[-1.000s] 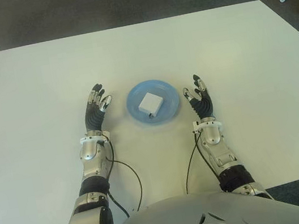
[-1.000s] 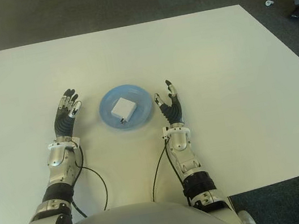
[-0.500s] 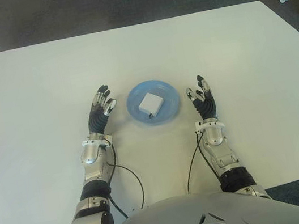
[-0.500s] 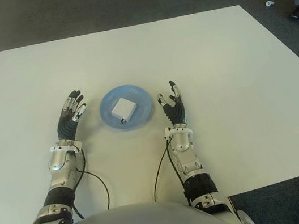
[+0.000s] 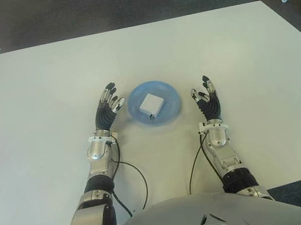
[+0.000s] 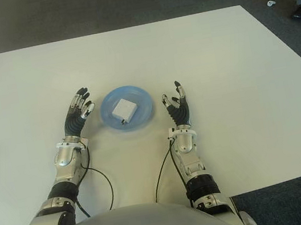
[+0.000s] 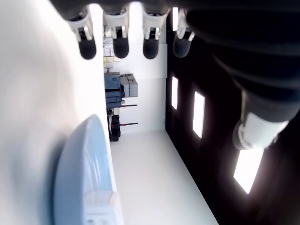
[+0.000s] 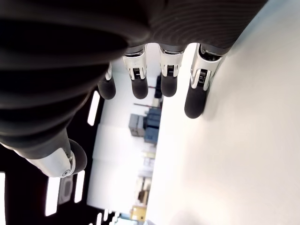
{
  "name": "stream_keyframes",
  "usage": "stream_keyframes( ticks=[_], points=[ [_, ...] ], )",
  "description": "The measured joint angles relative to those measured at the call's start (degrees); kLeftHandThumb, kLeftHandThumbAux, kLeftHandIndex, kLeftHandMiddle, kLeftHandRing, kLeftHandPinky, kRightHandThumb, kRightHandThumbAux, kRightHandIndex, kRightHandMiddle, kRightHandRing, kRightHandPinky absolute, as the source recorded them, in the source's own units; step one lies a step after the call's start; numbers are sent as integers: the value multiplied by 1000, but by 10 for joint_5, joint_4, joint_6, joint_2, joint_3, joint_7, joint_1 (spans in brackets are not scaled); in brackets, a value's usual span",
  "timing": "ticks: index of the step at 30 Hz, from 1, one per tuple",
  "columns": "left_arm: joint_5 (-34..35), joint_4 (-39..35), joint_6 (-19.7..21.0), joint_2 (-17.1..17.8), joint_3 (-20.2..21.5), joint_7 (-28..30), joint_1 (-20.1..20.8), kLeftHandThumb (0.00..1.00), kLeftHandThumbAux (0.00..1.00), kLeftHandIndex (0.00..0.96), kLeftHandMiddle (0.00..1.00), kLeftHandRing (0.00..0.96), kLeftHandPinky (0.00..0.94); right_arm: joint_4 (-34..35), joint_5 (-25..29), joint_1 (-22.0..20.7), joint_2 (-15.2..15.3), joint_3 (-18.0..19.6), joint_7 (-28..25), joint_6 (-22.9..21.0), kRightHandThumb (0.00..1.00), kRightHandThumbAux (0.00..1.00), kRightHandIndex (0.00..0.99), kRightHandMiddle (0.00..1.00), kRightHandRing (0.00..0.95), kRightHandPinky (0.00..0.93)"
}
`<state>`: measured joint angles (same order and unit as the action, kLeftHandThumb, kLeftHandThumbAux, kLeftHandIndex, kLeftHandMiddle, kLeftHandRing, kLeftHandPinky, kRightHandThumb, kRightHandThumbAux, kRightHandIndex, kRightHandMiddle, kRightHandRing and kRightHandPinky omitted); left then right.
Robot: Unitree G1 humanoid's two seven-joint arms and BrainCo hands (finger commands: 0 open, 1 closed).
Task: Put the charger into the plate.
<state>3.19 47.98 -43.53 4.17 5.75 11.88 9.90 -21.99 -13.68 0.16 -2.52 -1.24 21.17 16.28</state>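
The charger point(image 5: 151, 103) already lies in the plate point(image 5: 136, 97), between the left hand point(image 5: 107, 109), nearer, and the right hand point(image 5: 207, 101), both spread wide and empty.

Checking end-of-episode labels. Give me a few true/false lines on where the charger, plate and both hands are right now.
1. The charger lies inside the blue plate. True.
2. The right hand holds the charger. False: its fingers are spread and hold nothing.
3. The left hand shows to the left of the plate, fingers open. True.
4. The plate sits at the table's far edge. False: it sits on the white table between the two hands, near the robot.
5. A cup stands beside the plate. False: only the plate and charger show near the hands.
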Motion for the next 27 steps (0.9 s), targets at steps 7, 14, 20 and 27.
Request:
stream_keyframes(
  ticks=[7,14,20,27],
  points=[
    [-7,5,-16,1,-3,-13,3,0,552,0,0,0,0,0,-3,0,1,-1,-2,0,0,568,0,7,14,35],
    [-7,11,-20,1,-3,-22,6,0,568,0,0,0,5,-2,-1,-2,5,-2,-17,0,12,553,0,0,4,21],
    [-7,16,-25,1,-3,-28,9,0,566,0,0,0,2,-2,-1,-3,12,-2,-29,-2,28,532,0,0,0,13],
    [-10,19,-32,1,-3,-42,10,0,559,0,0,0,5,-14,0,-17,19,-1,-38,-7,36,519,0,0,0,1]
  ],
)
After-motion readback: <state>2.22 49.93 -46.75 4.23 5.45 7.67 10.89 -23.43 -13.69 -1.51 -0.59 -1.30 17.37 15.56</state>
